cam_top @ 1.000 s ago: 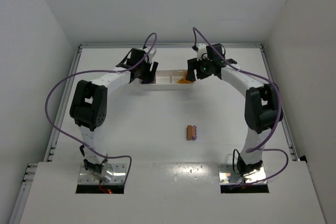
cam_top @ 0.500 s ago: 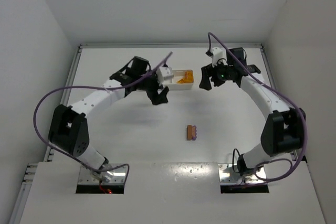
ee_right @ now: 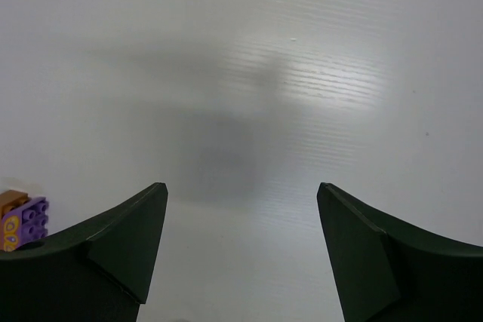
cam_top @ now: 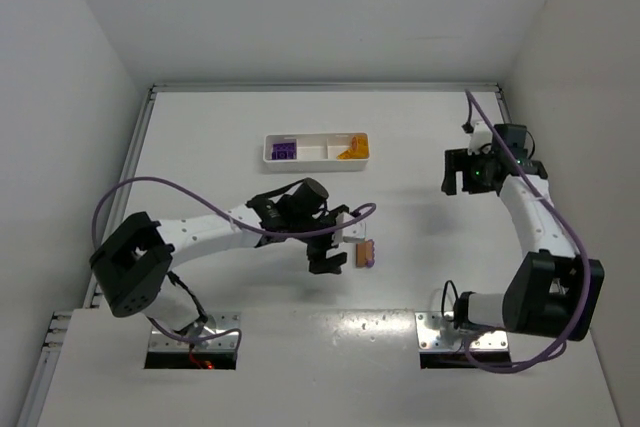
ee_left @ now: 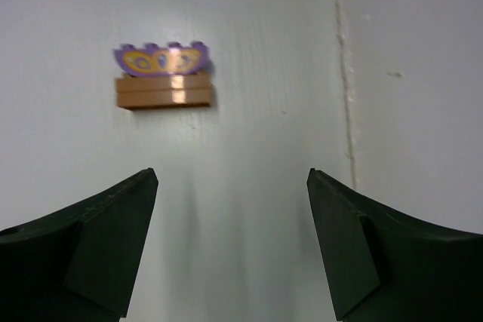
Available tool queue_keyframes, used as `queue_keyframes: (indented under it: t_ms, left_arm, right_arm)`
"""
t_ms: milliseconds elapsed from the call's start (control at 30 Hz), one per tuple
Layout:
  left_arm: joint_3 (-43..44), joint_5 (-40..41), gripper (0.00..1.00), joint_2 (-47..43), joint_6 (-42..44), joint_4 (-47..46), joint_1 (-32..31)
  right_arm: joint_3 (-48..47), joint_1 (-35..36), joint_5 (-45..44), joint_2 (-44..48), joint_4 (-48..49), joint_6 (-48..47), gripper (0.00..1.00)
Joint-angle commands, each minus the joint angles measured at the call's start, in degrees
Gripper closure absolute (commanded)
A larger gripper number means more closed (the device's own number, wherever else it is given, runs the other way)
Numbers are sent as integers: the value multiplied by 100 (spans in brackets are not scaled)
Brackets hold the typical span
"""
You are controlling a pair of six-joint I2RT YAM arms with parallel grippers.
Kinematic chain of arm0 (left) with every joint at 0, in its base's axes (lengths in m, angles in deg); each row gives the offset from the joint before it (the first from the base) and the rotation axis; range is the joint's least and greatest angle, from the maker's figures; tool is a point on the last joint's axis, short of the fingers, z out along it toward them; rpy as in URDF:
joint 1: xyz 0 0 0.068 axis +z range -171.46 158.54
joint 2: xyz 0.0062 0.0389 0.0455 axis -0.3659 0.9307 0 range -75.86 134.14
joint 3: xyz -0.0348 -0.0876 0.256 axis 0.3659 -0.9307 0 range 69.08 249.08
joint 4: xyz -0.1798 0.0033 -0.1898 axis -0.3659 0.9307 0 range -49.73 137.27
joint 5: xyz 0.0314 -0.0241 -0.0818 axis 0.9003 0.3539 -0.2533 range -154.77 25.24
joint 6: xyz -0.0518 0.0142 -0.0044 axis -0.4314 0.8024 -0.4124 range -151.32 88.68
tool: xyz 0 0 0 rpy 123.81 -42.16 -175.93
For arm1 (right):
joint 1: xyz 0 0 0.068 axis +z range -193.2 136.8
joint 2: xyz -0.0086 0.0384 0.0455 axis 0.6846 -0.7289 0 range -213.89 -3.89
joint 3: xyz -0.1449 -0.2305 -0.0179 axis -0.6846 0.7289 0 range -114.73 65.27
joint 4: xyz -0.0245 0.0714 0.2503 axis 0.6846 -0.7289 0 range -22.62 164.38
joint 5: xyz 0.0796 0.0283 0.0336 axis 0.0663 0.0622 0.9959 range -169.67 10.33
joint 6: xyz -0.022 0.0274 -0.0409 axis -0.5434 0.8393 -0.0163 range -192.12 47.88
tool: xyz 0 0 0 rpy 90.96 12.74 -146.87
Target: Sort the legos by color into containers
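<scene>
Here I hold the left gripper (ee_left: pixel 232 182) wide open just beside the purple-on-brown lego stack (ee_left: pixel 162 82), ready to straddle it; the right gripper (ee_right: pixel 241 190), equally wide, sits well clear of it.

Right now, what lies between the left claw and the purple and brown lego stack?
Bare white table between left claw and lego stack; left wrist view.

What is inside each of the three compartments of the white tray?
In the top view, purple legos lie in the tray's left compartment and orange-yellow legos in its right one. The middle one looks empty. Nothing covers the tray; the pieces are too small to count.
</scene>
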Motion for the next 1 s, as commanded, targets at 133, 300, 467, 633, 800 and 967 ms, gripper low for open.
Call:
queue_keyframes:
  t_ms: [133,300,467,633,800,967]
  left_arm:
    - [41,1007,12,447,-744,-1932,-388]
    - [103,1007,10,852,-797,-2108,-511]
    - [-3,1296,8,1036,-797,-2416,-512]
    - [120,1446,8,1282,-744,-2416,-512]
    - [251,1508,7,1503,-630,-2416,-512]
    - [322,1508,7,1687,-577,-2416,-512]
  right_arm:
    - [-16,-717,407,280,-156,210,19]
    - [-200,-998,723,113,-332,210,19]
    - [-254,-1121,970,-2,-385,210,19]
    - [-254,-1174,1224,-63,-385,210,19]
    - [-377,-1174,1348,-230,-438,158,19]
    - [-429,-1174,1409,-283,-438,157,19]
